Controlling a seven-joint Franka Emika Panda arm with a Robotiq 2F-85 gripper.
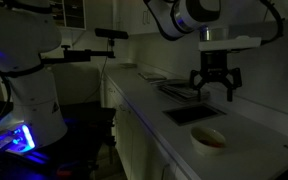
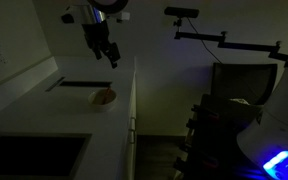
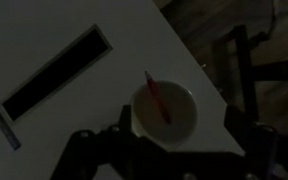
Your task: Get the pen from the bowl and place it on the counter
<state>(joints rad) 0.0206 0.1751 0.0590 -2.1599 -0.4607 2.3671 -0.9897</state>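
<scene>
Hand (image 1: pixel 215 88) hovers open and empty above the tabletop (image 1: pixel 149 95); bowl (image 3: pixel 184 112) sits almost straight below, by the tabletop's edge, red pen (image 3: pixel 158 98) slanting across it.

In both exterior views the bowl (image 1: pixel 209 138) (image 2: pixel 103 97) below the claw (image 1: pixel 215 84) is small and dim, but something reddish can be seen inside it. In the wrist view the claw is only a dark blur along the bottom, with its fingertips showing on either side of the bowl and its bulk hiding the bowl's nearest rim. Just ahead of the claw, the pen (image 3: pixel 158 98) is a soft red streak (its pale tip can be made out). Well off to the claw's side, a pale bluish strip (image 3: pixel 2 122) runs out of the picture and cannot be identified.
</scene>
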